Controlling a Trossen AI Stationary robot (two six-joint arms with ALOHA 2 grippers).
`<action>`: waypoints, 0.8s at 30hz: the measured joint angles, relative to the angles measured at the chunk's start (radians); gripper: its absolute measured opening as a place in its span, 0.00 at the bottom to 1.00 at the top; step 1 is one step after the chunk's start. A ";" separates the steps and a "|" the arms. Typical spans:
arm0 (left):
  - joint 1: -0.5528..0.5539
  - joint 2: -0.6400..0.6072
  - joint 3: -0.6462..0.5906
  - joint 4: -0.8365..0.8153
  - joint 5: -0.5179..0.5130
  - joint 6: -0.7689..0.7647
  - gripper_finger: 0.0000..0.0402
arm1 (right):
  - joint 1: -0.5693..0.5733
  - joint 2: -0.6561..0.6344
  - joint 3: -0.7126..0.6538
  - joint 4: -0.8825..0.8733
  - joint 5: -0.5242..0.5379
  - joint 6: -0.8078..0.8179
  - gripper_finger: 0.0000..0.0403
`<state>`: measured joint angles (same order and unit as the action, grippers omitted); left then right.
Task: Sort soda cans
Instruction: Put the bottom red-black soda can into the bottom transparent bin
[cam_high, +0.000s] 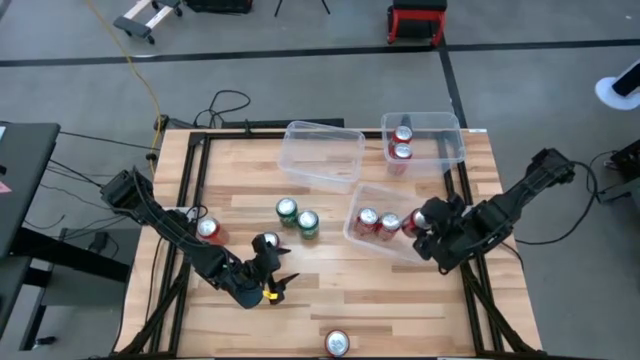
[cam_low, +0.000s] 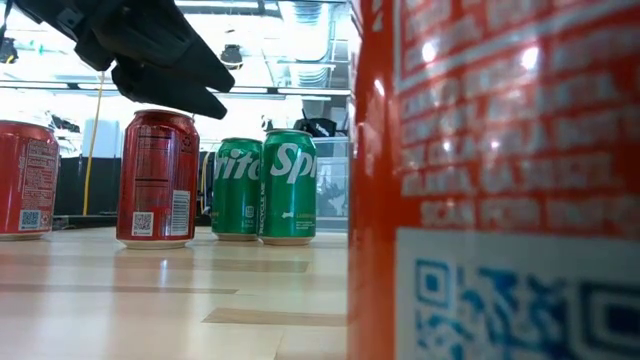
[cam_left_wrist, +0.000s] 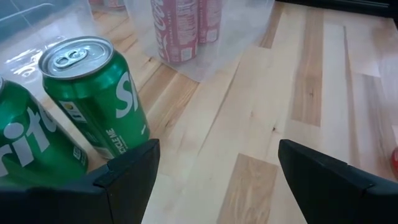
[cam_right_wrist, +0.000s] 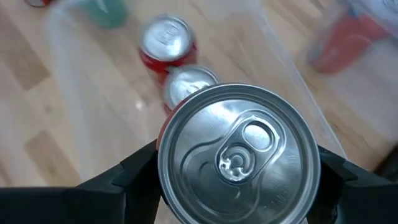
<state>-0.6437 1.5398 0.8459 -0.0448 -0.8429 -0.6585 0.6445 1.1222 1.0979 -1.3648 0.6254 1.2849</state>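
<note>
Right wrist view shows the right gripper (cam_right_wrist: 239, 168) clamped on a red can (cam_right_wrist: 239, 160), its fingers squeezing both sides. Right under it sits a bin (cam_high: 352, 225) with two red cans (cam_high: 377, 222) inside. I think the can should go down straight and land beside those two, not on top. The left gripper (cam_left_wrist: 214, 171) has its fingers apart, with two green cans (cam_left_wrist: 93, 93) just ahead and to one side.
</note>
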 joint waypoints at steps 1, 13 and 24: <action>0.000 0.000 0.000 0.000 0.000 0.003 0.80 | 0.000 -0.012 -0.023 0.012 -0.001 0.006 0.72; 0.023 0.000 0.000 0.000 -0.001 0.011 0.80 | -0.039 -0.054 -0.192 0.172 -0.098 0.009 0.72; 0.023 0.000 0.000 0.010 -0.001 0.011 0.80 | -0.154 -0.036 -0.282 0.343 -0.158 -0.089 0.72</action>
<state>-0.6209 1.5398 0.8459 -0.0349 -0.8436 -0.6476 0.4901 1.0863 0.8159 -1.0213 0.4672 1.1959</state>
